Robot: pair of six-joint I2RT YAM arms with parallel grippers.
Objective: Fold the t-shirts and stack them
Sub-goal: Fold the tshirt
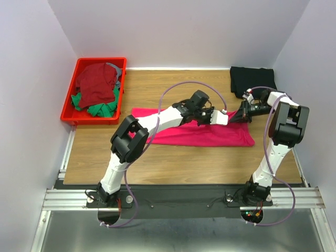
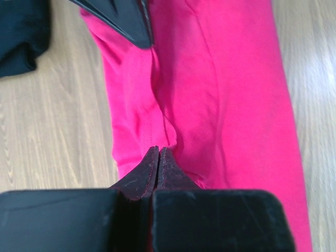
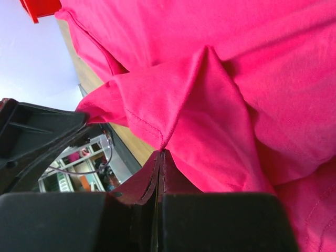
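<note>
Folding under way on the bright pink t-shirt (image 1: 194,135), laid as a long band across the middle of the surface (image 1: 157,163). Left pincer (image 2: 158,151) and right pincer (image 3: 160,153) each clamped on a pinch of its cloth near the right end. Black t-shirt (image 1: 252,81) lying folded at the far right corner. Dark red t-shirt (image 1: 97,84) and green t-shirt (image 1: 102,109) crumpled in the red bin (image 1: 67,107). Probably under half done.

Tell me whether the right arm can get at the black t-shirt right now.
Probably not yet: the right gripper is shut on the pink t-shirt. The black t-shirt lies close behind it, nothing between, so after letting go the way looks free.
</note>
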